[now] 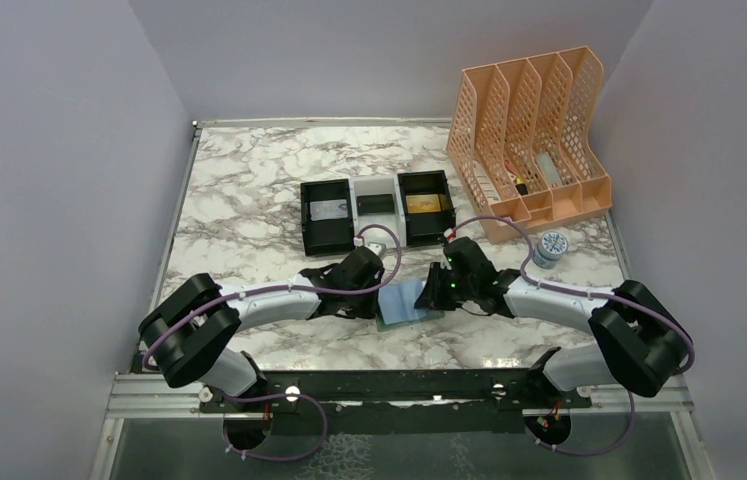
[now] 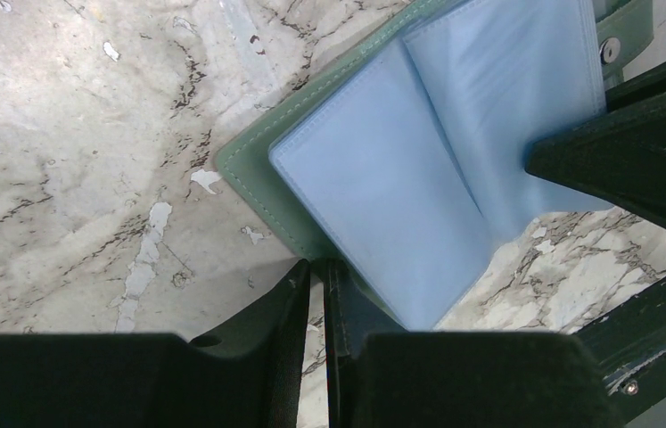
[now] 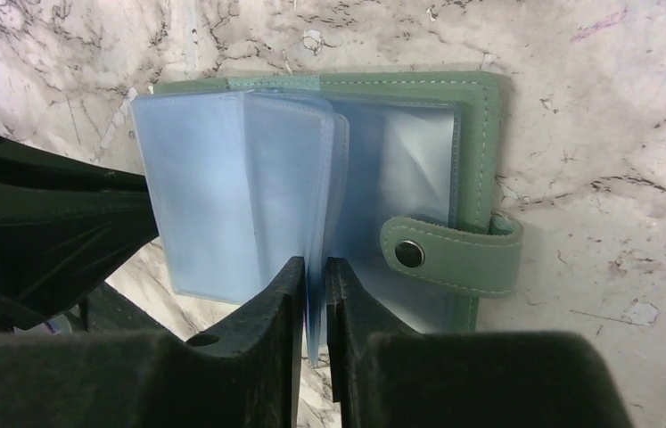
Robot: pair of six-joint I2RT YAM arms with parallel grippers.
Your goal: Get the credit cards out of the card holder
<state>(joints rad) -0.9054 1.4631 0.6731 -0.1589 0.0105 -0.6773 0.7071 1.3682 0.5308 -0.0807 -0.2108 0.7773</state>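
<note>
Marbled white-and-grey surface (image 1: 249, 190), four items resting on it.
Card holder (image 1: 404, 303) lies open at front centre. Black-and-white three-compartment tray (image 1: 329, 241) sits behind it, mid-surface. Orange slotted file rack (image 1: 469, 120) stands at the rear right; a small round tin (image 1: 550, 248) sits just in front of it.

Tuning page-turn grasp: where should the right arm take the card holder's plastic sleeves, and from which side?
Pinch the raised sleeves at their end edge, right fingers either side, coming in along the fold beside the snap tab. There they stand up off the card holder, thin and free. Left fingers clamp the opposite cover edge.
</note>
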